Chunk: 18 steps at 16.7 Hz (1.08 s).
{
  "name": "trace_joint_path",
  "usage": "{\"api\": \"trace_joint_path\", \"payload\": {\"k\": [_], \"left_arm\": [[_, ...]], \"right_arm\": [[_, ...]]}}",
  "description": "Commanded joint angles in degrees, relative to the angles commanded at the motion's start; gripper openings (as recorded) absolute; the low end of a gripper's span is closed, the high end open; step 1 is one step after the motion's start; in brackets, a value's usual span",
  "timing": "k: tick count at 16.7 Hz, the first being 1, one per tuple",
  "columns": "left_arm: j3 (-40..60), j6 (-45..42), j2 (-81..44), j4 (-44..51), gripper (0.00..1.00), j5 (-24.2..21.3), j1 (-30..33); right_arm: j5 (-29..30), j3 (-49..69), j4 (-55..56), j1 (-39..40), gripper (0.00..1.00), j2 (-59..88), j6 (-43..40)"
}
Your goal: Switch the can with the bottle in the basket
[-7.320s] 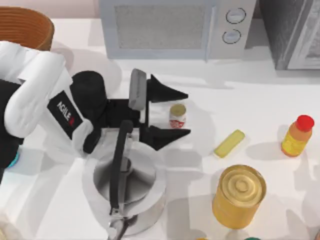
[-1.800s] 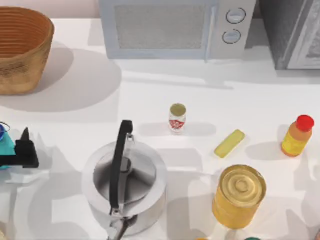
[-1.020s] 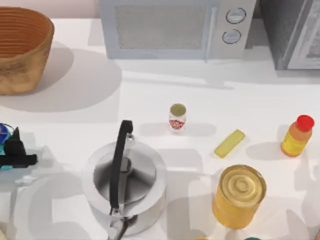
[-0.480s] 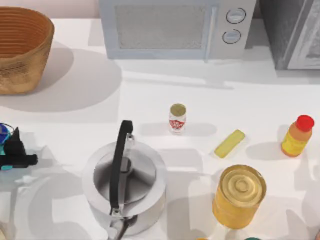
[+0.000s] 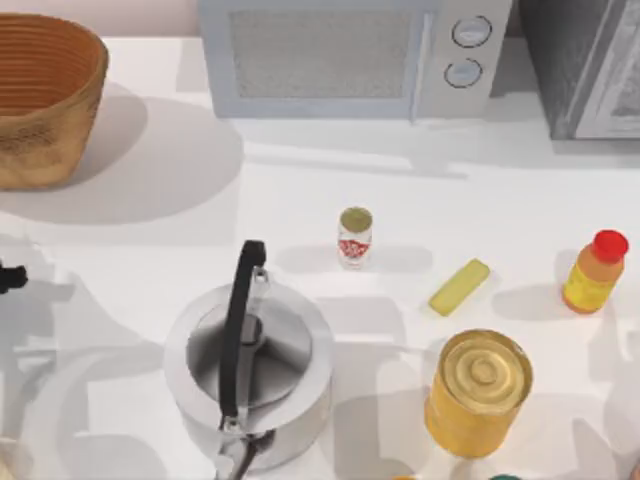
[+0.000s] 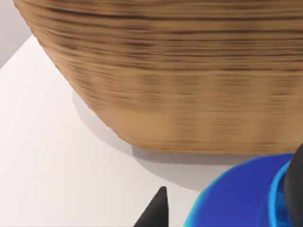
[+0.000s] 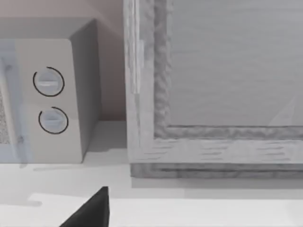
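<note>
The can [image 5: 355,236], slim and white with a red label and dull gold top, stands upright at the table's middle. Far to its right, near the right edge, the yellow-orange bottle [image 5: 596,272] with a red cap stands upright. The brown woven basket [image 5: 40,140] sits at the back left corner, and its ribbed wall [image 6: 180,80] looms close in the left wrist view. My left gripper [image 5: 8,277] is a small black tip at the table's left edge, well short of the basket. My right gripper [image 7: 92,210] hangs near the back right, facing the grey cabinet.
A steel kettle [image 5: 250,370] with a black handle stands front centre. A large gold tin [image 5: 478,392] and a flat yellow bar [image 5: 459,287] lie right of the can. The microwave [image 5: 350,55] and a grey cabinet [image 5: 590,65] line the back. A blue round object [image 6: 246,196] is held in my left gripper.
My left gripper has pulled away from beside the can and slid left, almost off the table's left edge. The can, bottle and basket have not moved.
</note>
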<state>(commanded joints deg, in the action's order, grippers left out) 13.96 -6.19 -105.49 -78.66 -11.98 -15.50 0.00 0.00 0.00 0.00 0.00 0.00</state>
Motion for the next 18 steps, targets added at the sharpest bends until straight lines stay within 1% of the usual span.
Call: {"api": "trace_joint_path", "payload": {"k": [2, 4, 7, 10, 13, 15, 18], "left_arm": [[4.69, -1.04, 5.96, 7.76, 0.00, -1.31, -4.19], [10.88, -1.81, 11.71, 17.60, 0.00, -2.47, -7.43], [22.45, -2.28, 17.18, 34.62, 0.00, -3.74, -8.83], [34.97, -1.79, 18.20, 51.40, 0.00, -4.36, -6.35], [46.27, -0.60, 17.05, 65.39, 0.00, -3.93, -2.39], [52.56, 0.47, 15.85, 72.24, 0.00, -3.06, 0.05], [58.25, 1.93, 14.08, 77.92, 0.00, -1.72, 2.54]], "right_arm": [[0.00, 0.00, 0.00, 0.00, 1.00, 0.00, 0.00], [0.00, 0.00, 0.00, 0.00, 1.00, 0.00, 0.00], [0.00, 0.00, 0.00, 0.00, 1.00, 0.00, 0.00], [0.00, 0.00, 0.00, 0.00, 1.00, 0.00, 0.00], [0.00, 0.00, 0.00, 0.00, 1.00, 0.00, 0.00], [0.00, 0.00, 0.00, 0.00, 1.00, 0.00, 0.00], [0.00, 0.00, 0.00, 0.00, 1.00, 0.00, 0.00]]}}
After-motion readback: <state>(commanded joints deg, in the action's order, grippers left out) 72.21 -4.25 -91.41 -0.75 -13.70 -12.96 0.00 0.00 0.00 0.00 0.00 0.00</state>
